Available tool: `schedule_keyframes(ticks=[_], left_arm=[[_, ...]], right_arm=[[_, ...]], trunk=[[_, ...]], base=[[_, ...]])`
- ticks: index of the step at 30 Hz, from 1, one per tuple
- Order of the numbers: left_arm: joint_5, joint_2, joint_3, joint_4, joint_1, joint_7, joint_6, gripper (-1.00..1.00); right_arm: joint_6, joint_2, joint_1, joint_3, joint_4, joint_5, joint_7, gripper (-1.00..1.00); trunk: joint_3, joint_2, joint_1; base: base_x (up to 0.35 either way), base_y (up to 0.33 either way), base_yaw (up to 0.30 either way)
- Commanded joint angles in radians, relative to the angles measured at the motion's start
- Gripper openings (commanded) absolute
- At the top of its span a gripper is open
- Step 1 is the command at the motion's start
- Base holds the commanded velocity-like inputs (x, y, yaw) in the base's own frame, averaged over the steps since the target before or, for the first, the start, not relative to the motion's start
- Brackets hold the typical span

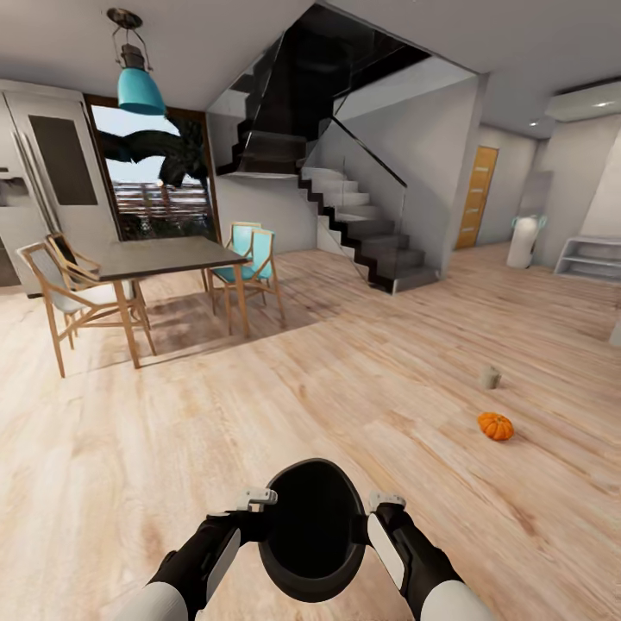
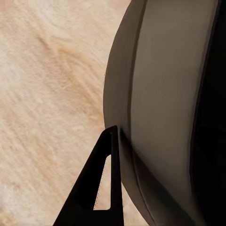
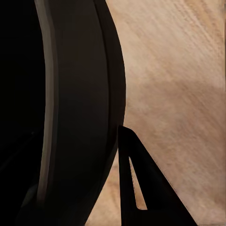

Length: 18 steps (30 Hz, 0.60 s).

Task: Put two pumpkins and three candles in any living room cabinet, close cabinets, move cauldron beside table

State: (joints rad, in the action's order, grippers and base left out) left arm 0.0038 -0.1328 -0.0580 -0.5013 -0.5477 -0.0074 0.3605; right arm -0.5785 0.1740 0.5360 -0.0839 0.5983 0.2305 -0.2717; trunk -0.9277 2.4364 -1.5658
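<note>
Cauldron (image 1: 312, 528) seemingly clamped between both grippers' fingers (image 2: 101, 188).

Head cam: high, looking forward and down over both arms, across the wood floor (image 1: 345, 379) to the staircase (image 1: 362, 216). Wrist cams: each tight against an opposite side of the cauldron (image 1: 312, 526), floor behind. All three share cauldron and floor.
</note>
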Motion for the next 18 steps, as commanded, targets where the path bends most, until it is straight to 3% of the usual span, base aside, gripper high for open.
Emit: schedule_keyframes(ticks=[1, 18], left_arm=[[0.024, -0.001, 0.003, -0.002, 0.0, -0.022, 0.006, -1.0], [0.024, -0.001, 0.003, -0.002, 0.0, -0.022, 0.006, -1.0]], right_arm=[[0.005, 0.0, 0.001, 0.001, 0.017, 0.033, 0.025, -1.0], [0.005, 0.0, 0.001, 0.001, 0.017, 0.033, 0.025, -1.0]], trunk=[[-0.001, 0.001, 0.0], [-0.001, 0.001, 0.0]], base=[[0.0, 0.181, -0.292], [0.0, 0.03, -0.292]])
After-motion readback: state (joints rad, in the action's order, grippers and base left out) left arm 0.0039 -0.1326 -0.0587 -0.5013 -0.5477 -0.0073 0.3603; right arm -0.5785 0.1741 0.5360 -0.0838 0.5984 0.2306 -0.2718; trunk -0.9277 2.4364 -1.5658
